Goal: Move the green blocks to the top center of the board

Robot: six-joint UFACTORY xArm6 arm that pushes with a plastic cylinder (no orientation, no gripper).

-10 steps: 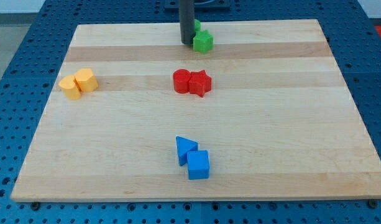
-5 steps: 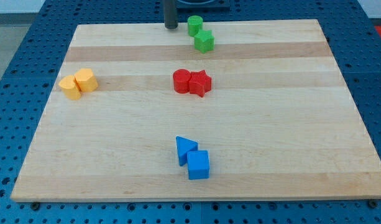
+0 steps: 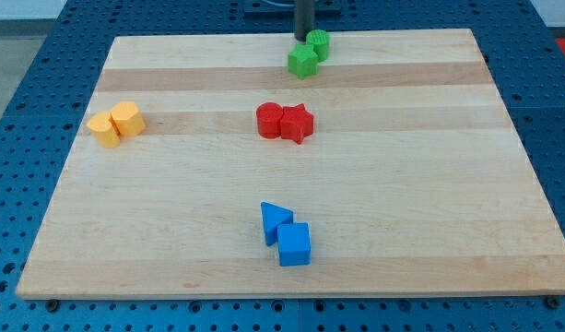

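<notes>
starting near edge, working up the view:
board: wooden board (image 3: 429, 212) on a blue perforated table (image 3: 15, 83); table shows on every side of the board.
blue pair: blue cube (image 3: 294, 244) closest to the view's bottom, just right of centre; blue triangle (image 3: 275, 221) touching it up and to the view's left.
yellow pair: far at the view's left, mid height. two yellow blocks touching, yellow block (image 3: 105, 130) lower left, yellow cylinder-like block (image 3: 127, 119) upper right. exact shapes hard to call.
red pair: centre of the board. red cylinder (image 3: 270, 120) on the view's left, red star (image 3: 298, 123) on the view's right, touching each other.
green pair: top centre, a bit right of the middle, near the board's far edge. green star (image 3: 302, 62) lower left, green cylinder (image 3: 318, 44) upper right, touching or as good as.
tip: my tip (image 3: 304, 37) sits at the board's top edge, right against the green cylinder on its left side and just above the green star. contact with the cylinder looks likely, can't confirm it.
tool state: plain dark rod, no jaws, grasping nothing.
spacing: green pair well apart from red pair; red pair well apart from blue and yellow.
</notes>
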